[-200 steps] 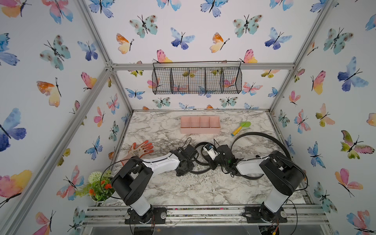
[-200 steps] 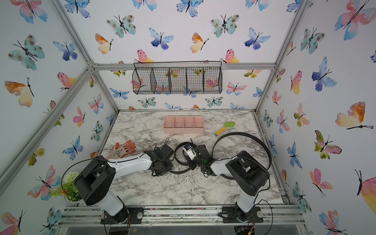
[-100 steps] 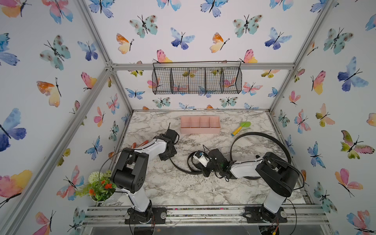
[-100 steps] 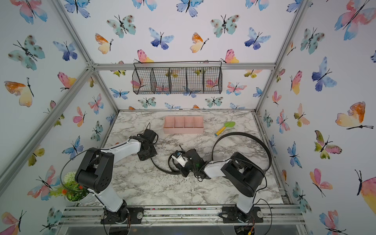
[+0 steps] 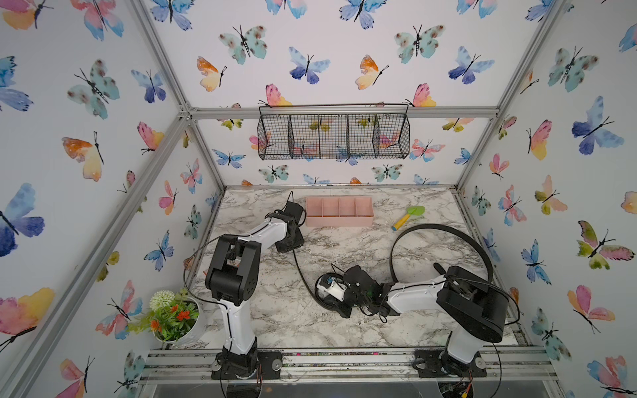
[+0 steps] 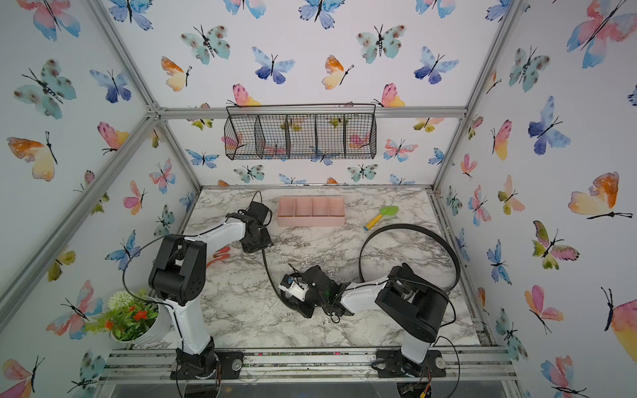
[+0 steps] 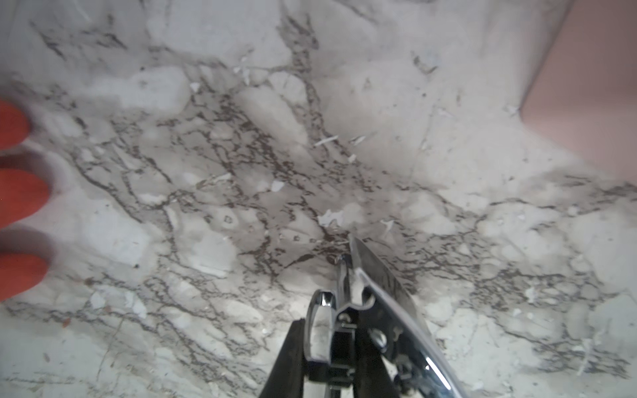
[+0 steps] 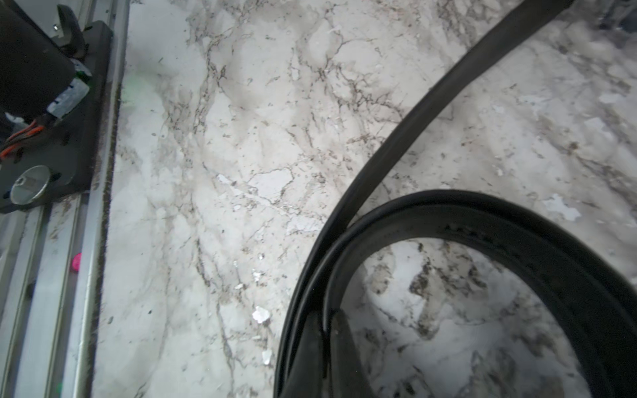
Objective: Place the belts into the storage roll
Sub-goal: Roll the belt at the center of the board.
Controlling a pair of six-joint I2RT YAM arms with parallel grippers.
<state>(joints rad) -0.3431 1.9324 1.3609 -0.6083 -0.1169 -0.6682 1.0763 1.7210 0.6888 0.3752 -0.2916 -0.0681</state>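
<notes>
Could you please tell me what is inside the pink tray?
Nothing shows inside the pink tray: all four compartments look bare in both top views. Its near wall covers a strip of each floor.

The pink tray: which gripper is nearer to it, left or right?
Left. The left gripper is close beside one end of the pink tray; the right gripper is far from it, gripping the coiled belt.

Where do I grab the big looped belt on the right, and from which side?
Pinch the looped belt at the far side of its arc, coming from straight above. The strap seems to stand on edge and lies unobstructed there, so the jaws can straddle it.
</notes>
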